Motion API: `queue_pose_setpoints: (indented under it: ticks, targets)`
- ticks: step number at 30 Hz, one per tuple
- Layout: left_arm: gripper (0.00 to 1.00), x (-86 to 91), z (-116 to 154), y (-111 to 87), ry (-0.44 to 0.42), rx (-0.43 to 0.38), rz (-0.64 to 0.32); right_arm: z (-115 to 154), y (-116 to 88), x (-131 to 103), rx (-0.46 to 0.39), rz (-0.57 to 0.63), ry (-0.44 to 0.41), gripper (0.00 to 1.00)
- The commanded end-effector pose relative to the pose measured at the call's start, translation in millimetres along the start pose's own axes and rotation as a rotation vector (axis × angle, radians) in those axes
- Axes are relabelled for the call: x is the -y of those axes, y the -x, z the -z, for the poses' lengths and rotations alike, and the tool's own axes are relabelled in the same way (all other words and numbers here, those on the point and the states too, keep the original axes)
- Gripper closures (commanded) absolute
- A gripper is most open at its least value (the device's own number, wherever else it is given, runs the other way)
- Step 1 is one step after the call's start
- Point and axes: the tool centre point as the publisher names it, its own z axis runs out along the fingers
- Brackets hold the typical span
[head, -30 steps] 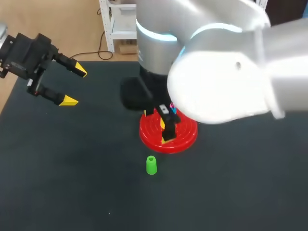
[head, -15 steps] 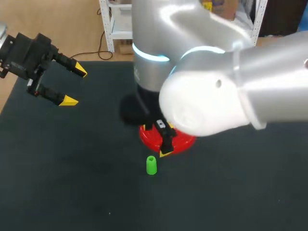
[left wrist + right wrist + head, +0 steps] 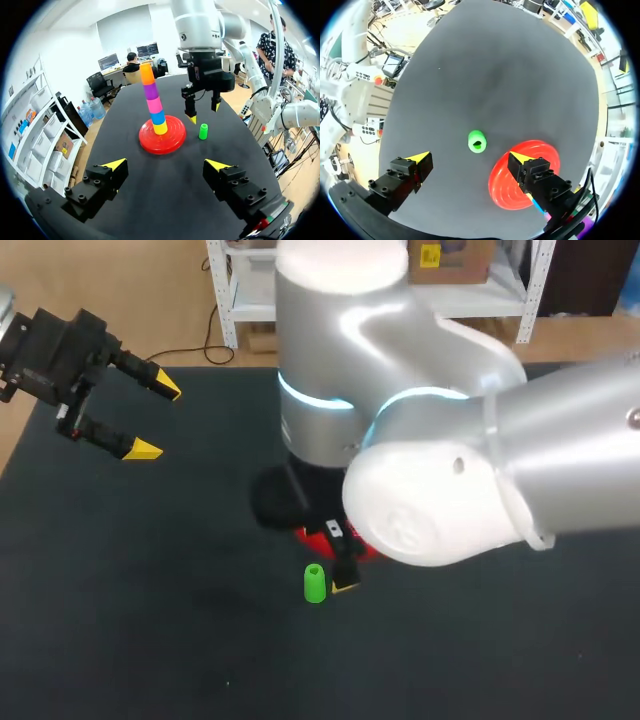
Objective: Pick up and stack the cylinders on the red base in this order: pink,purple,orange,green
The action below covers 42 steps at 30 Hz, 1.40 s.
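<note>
Nearest the robot, the green cylinder (image 3: 314, 583) stood upright on the dark surface (image 3: 150, 620), open end up and by itself, just beside the rim of the red base (image 3: 311, 533) without touching it. In the right wrist view the green cylinder (image 3: 477, 141) lay straight ahead of the right gripper (image 3: 469, 158), in line with the gap between its two yellow tips. The fingers were spread wide and neither one met it. The red base (image 3: 520, 185) sat beside and partly behind one finger. From the left wrist view, the right gripper (image 3: 205, 113) hung above the green cylinder (image 3: 203, 131), tips pointing down and clear of its top. In the head view the bulky right arm hid most of the base, and only one yellow tip of the right gripper (image 3: 345, 585) showed, just beside the cylinder.

Just beyond, on the red base (image 3: 150, 145), a stack rose in yellow (image 3: 160, 128), blue (image 3: 157, 117), pink (image 3: 154, 104), purple (image 3: 151, 91) and orange (image 3: 147, 74), leaning slightly.

Farthest off, the left gripper (image 3: 157, 420) hung over the surface's far left corner, well apart from the base. Its fingers were wide apart and held nothing (image 3: 166, 164).
</note>
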Motion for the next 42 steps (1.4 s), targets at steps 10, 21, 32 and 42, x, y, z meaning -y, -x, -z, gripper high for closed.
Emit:
queue_pose_setpoints:
  ticks: [10,21,32,42]
  targets:
    - [0.0,0.3,-1,-0.7,0.002,0.0,-0.001,-29,7,8,0.009,-0.028,-0.001,0.0]
    - [0.0,0.3,-1,-0.7,0.002,0.0,-0.001,-41,10,12,-0.004,-0.038,0.019,0.0]
    - [0.0,0.3,-1,-0.7,0.002,0.0,-0.001,-46,6,13,-0.014,-0.054,0.037,0.0]
    - [0.0,0.3,-1,-0.7,0.002,0.0,-0.001,-47,7,11,-0.019,-0.056,0.042,1.0]
